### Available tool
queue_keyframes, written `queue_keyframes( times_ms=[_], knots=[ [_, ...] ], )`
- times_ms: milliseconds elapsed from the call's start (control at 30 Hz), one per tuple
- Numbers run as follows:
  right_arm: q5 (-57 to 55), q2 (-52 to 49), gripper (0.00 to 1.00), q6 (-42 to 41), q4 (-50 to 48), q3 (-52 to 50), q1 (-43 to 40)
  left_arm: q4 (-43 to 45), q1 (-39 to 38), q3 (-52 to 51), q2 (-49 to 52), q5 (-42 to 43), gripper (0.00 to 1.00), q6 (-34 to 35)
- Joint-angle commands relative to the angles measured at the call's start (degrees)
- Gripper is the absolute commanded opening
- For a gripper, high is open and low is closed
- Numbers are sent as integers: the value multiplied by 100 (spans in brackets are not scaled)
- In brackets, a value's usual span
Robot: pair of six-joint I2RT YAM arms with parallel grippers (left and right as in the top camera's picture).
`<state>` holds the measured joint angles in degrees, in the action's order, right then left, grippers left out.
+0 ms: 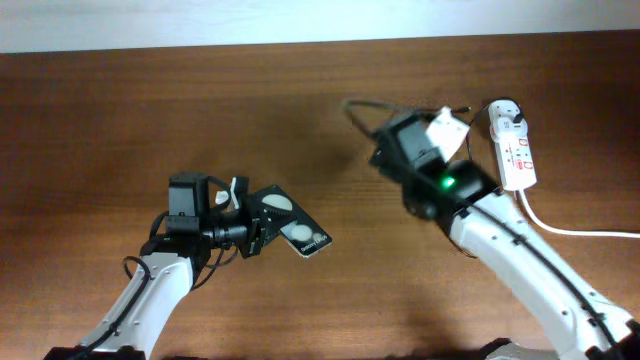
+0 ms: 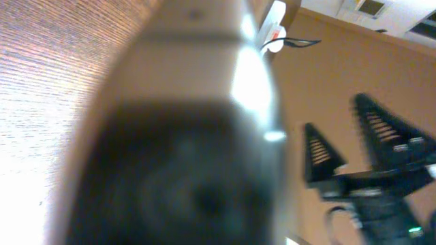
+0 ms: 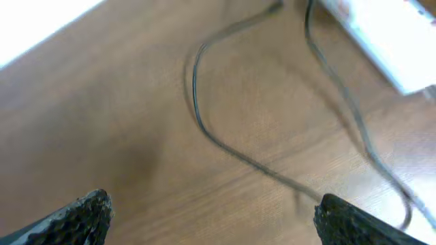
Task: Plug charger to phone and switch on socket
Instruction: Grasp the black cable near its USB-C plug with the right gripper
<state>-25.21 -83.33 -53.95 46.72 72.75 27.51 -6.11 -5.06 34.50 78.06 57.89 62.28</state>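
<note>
My left gripper (image 1: 255, 228) is shut on the left end of the phone (image 1: 297, 226), a black slab with two white circles, held tilted well above the table. In the left wrist view the phone (image 2: 184, 163) is a dark blur filling the middle of the frame. The charger's thin black cable (image 1: 362, 107) loops on the table beside the socket (image 1: 517, 152); its white adapter (image 1: 507, 112) sits at the strip's far end. My right gripper (image 1: 383, 145) is open and empty over the cable loop (image 3: 204, 133), fingers (image 3: 218, 218) spread wide. The socket's edge (image 3: 381, 34) shows at the top right.
The socket's thick white cord (image 1: 570, 230) runs off to the right edge. The brown wooden table (image 1: 120, 110) ends at a white wall along the back. In the left wrist view the right arm's open fingers (image 2: 368, 156) and the socket (image 2: 274, 22) show.
</note>
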Motion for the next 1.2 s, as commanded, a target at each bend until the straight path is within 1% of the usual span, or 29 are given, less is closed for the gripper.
queue_keyframes(
  times_ms=[0,33,100,133,167,200,233,267,300,367,533,633,700,733,800,833,867,900,933,1000,1100,1133,1167],
  knots=[
    [273,-566,95,796,684,1121,-686,42,17,50,-52,79,0,-238],
    [413,-1003,95,970,1143,1681,-944,42,17,50,-52,79,0,-238],
    [450,-1838,93,1064,1803,2605,-1239,39,17,50,-52,81,0,-236],
    [533,-2450,92,1064,2063,3215,-1388,42,20,50,-52,81,0,-236],
    [645,-2741,91,1062,2072,3447,-1462,39,17,50,-52,83,0,-236],
    [890,-3150,88,1038,1895,3692,-1602,35,17,50,-52,83,0,-236],
    [1110,-3381,86,973,1552,3705,-1679,35,17,50,-52,83,0,-236],
    [1198,-3598,81,765,1207,3705,-1744,35,17,50,-52,81,0,-236],
    [1193,-3729,80,634,992,3705,-1753,35,20,50,-52,81,0,-236],
    [1215,-4019,77,627,522,3705,-1740,37,20,50,-52,79,0,-236],
    [1167,-4778,77,-382,153,3705,-1794,-37,17,50,-52,79,0,-236],
    [1174,-5198,76,-398,-527,3705,-1816,-109,17,50,-52,76,0,-236],
    [1169,-5313,64,-398,-592,3703,-1816,-111,17,50,-52,-9,0,-236],
    [1174,-5368,56,-396,-608,3703,-1816,-118,20,50,-52,-72,0,-234],
    [1176,-5399,31,-330,-557,3703,-1814,-129,20,50,-52,-94,0,-232],
    [1322,-5399,21,-15,-568,3705,-1814,-129,20,50,-52,-101,0,-232],
    [1613,-5399,13,413,-553,3705,-1814,-131,20,50,-52,-133,0,-232],
    [1980,-5399,7,879,-481,3705,-1808,-129,20,50,-52,-175,0,-232],
    [2365,-5399,5,1416,-133,3705,-1764,-131,20,50,-52,-223,0,-229],
    [2463,-5399,4,1528,581,3703,-1633,-129,20,50,-52,-269,0,-214],
    [2741,-5399,5,2986,1939,3703,-973,-129,20,50,-52,-339,1,-214],
    [2730,-5399,8,3462,2358,3700,-713,-129,20,50,-52,-348,0,-214],
    [2640,-5399,14,3624,2503,3692,-566,-129,20,50,-52,-350,1,-214]
  ],
)
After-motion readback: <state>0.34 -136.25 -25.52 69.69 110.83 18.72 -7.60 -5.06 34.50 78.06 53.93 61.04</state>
